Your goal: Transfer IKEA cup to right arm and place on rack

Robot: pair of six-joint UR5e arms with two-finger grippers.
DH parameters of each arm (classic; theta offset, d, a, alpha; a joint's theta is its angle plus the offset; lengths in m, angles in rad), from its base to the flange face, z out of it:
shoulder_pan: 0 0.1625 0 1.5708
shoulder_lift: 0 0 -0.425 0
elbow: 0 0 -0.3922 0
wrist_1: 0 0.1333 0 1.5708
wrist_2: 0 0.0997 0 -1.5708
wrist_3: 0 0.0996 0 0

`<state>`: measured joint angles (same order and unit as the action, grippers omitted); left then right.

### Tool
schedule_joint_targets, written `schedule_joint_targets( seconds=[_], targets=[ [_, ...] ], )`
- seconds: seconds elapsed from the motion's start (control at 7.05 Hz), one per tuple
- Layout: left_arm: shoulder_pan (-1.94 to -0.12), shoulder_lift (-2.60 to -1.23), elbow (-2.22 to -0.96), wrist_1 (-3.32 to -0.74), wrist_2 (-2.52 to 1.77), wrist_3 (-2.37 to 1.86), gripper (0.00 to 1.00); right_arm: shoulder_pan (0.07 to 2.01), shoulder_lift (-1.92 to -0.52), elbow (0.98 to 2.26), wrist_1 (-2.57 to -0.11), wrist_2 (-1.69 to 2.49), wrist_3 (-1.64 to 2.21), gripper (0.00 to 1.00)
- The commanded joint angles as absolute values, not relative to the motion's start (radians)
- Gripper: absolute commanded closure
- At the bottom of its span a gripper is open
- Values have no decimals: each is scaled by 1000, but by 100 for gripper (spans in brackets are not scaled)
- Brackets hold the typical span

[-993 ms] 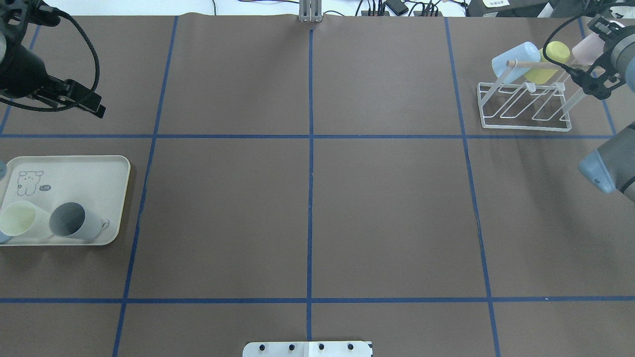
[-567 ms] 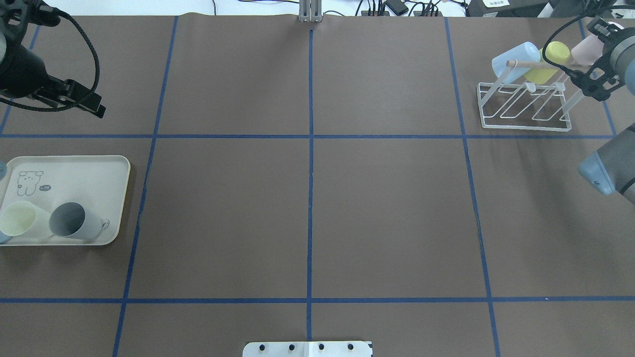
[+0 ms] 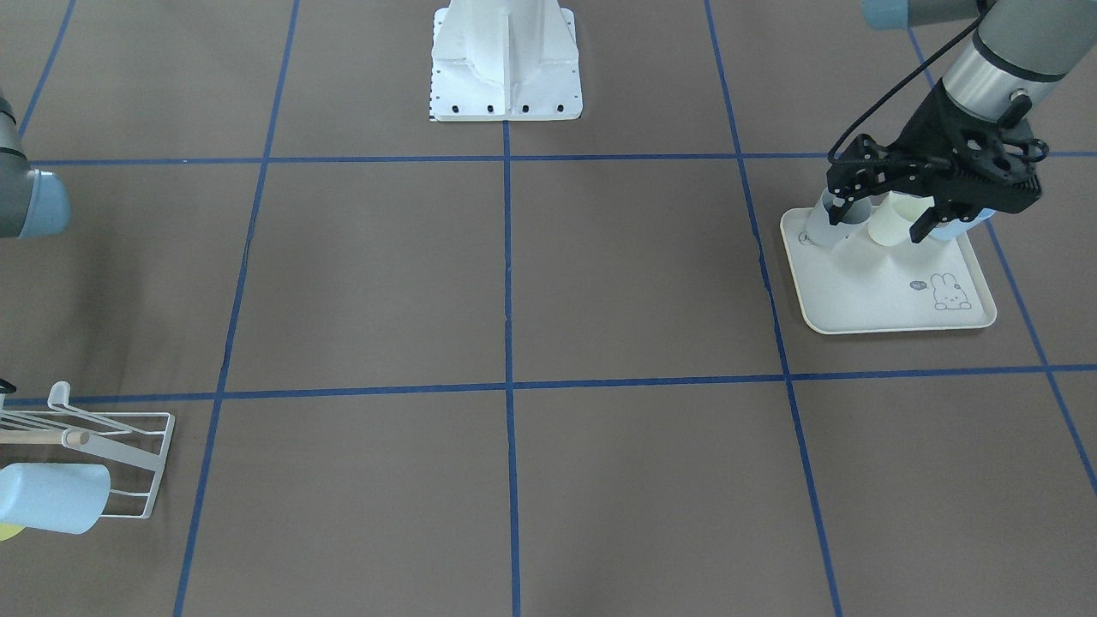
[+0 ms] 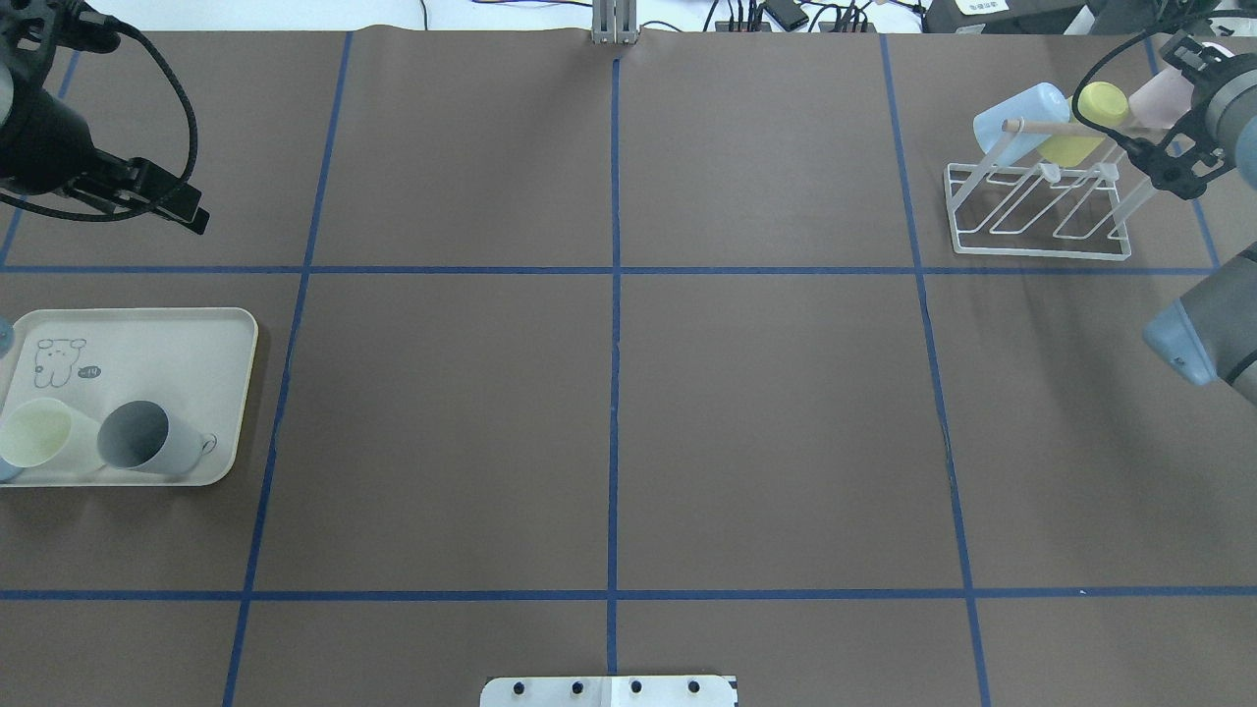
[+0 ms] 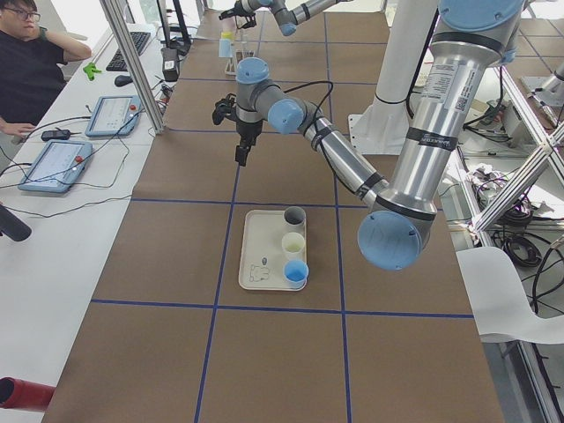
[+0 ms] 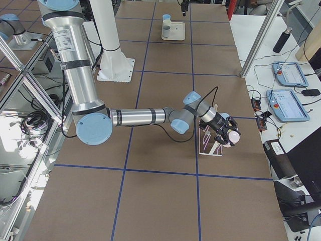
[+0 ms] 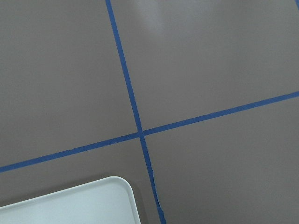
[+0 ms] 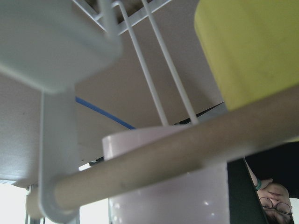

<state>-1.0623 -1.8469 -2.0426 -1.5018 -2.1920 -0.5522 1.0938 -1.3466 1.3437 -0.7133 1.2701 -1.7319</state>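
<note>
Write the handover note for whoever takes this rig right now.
Left gripper: open, empty, raised near the tray.
Right gripper: at the rack with a pink cup; grip unclear.
Done: blue cup and yellow cup hang on the rack.
Left: seat the pink cup; then hand over the tray's grey cup, cream cup and second blue cup.

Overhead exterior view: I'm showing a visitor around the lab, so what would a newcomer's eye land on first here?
Probably the small white wire rack with a wooden rod at the far right, carrying a light blue cup, a yellow cup and a pink cup. Next comes the cream rabbit-print tray at the left edge, holding a grey cup and a pale cream cup.
</note>
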Motion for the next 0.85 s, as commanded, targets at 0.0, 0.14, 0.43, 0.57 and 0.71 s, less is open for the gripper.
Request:
schedule_joint_targets(
  seconds=[0.0,0.14,0.43,0.57,0.71],
  targets=[
    [-1062,-1847,-2043,-1502,-2192,-552,0,1094,-1348,1344,-713,1261,-1730,27],
    [-1063,-1847,-2042,-1503,-2192,-552,0,1091,-1348,1344,-713,1253,-1730,27],
    [-1062,-1847,-2042,-1503,-2192,-552,0,1091,-1348,1345,-713,1253,-1730,27],
    [-1062,-1847,-2042,-1503,-2192,-552,0,1088,-1348,1345,-713,1252,-1730,26],
    [-1062,-1847,-2042,-1503,-2192,-552,0,1082,-1348,1345,-713,1240,-1730,25]
  ],
)
